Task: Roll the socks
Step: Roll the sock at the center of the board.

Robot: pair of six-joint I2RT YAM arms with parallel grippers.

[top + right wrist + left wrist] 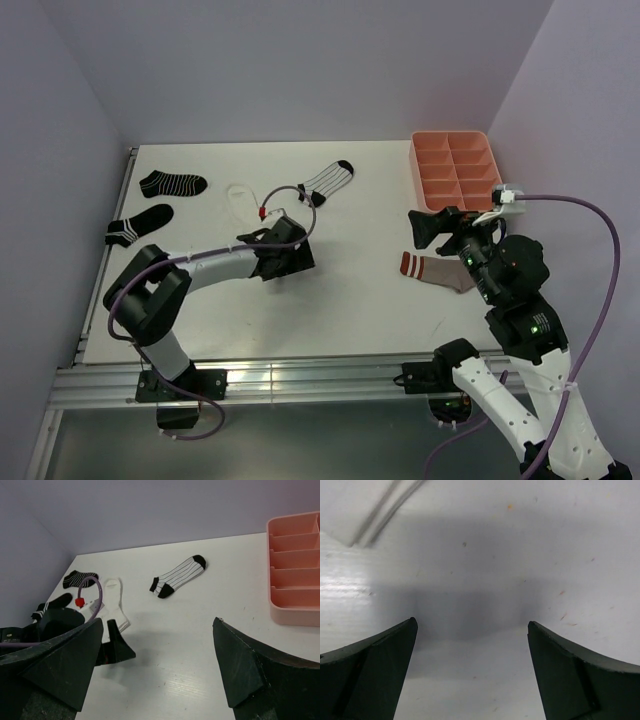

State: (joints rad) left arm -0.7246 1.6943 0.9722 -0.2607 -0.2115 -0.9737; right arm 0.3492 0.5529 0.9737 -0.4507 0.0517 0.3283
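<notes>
While right pincer (157, 627) hovers open, pink tray (450, 136) stands near taupe sock (440, 270).

This is looking like a robotics lab test cell, not a home: plain lavender walls (300, 60) are boxing in a bare white table (360, 300) on three sides, an aluminium rail (320, 375) is running along its near edge, the left arm (215, 268) and right arm (525, 320) are standing mounted there, a purple cable (600, 215) is looping overhead, and a pink divided tray (415, 165) is sitting at the far right
</notes>
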